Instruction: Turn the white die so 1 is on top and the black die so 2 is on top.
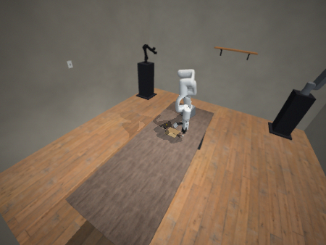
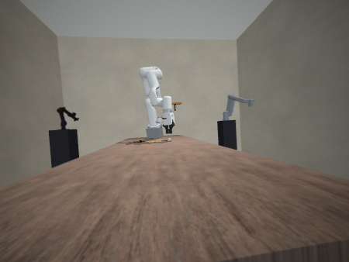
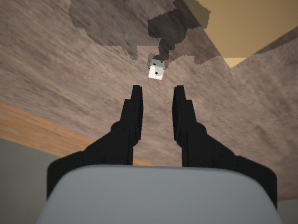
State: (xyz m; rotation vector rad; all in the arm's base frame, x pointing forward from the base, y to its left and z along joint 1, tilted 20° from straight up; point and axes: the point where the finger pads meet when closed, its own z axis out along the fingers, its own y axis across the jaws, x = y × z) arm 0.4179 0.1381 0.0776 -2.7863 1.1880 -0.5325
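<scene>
White die off the mat, beyond a parted, empty gripper.
In the wrist view, the white die point(image 1: 182, 135) point(image 2: 169, 139) point(image 3: 156, 71) sits on the table point(image 1: 138, 181) point(image 2: 174, 186) point(image 3: 90, 95) at twelve o'clock from the gripper point(image 1: 184, 131) point(image 2: 169, 132) point(image 3: 157, 97); the tan mat point(image 1: 173, 133) point(image 2: 153, 141) point(image 3: 250, 27) lies at the die's two o'clock.

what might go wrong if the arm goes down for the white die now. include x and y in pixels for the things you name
The fingers stand open wider than the white die, so a fingertip is unlikely to land on it. But the die lies ahead of the fingertips in the wrist view, so a straight descent may miss it.
</scene>
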